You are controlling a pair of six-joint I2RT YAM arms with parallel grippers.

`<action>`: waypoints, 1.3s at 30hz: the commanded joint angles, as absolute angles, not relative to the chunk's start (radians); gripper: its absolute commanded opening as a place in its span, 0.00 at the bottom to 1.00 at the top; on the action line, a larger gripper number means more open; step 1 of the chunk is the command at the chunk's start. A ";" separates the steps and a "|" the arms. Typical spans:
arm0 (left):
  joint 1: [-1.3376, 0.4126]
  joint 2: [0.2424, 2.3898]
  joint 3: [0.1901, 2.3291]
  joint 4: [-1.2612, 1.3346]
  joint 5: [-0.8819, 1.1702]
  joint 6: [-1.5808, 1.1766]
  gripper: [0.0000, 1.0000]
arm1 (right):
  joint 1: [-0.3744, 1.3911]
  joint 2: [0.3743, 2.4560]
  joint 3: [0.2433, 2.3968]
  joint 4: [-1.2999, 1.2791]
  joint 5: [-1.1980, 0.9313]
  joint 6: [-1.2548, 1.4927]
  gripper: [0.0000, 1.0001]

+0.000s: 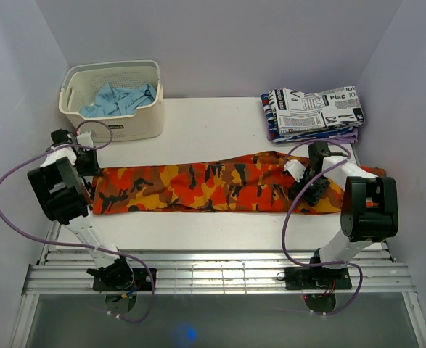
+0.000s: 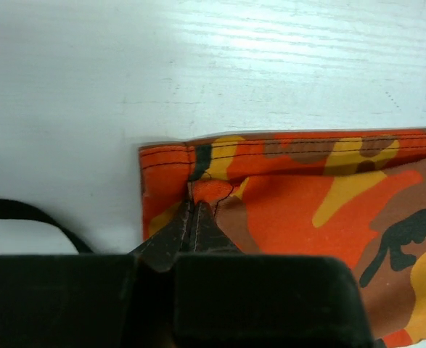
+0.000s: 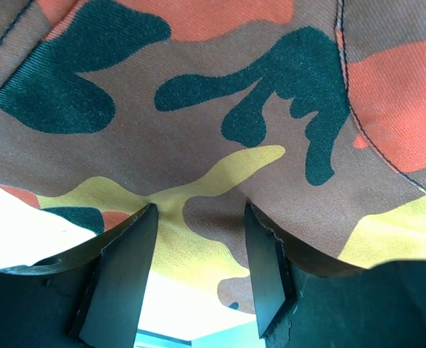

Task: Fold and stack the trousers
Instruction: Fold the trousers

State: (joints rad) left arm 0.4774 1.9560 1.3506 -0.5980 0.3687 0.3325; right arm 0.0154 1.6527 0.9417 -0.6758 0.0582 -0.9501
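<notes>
So the camo trousers [image 1: 213,187] are laid out flat across the table [image 1: 220,123], running from 9 o'clock to 3 o'clock in the top view. The left gripper [image 2: 196,210] is at the 9 o'clock end, jaws pinched tight on a bit of fabric right by the hemmed corner. The right gripper [image 3: 199,210] is at the 3 o'clock end, fingers spread wide with the cloth against the tips, nothing clamped. There's a basket [image 1: 136,123] with blue clothes [image 1: 118,99] at 11 o'clock and a folded stack [image 1: 316,110] at 1 o'clock.
</notes>
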 commanded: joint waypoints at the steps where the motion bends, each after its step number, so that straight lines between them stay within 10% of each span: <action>1: 0.477 1.868 1.394 -0.574 0.278 0.350 0.00 | -0.008 1.750 0.845 -0.566 0.198 -1.014 0.57; 23: 0.482 1.982 1.477 -0.603 0.210 0.436 0.00 | -0.008 1.710 0.827 -0.572 0.184 -1.023 0.57; 30: 0.508 1.841 1.410 -0.641 0.354 0.509 0.62 | 0.026 1.684 0.798 -0.574 0.144 -0.991 0.57; 39: 0.344 1.551 1.399 -0.609 0.856 0.433 0.77 | 0.271 1.556 0.631 -0.537 0.086 -0.950 0.55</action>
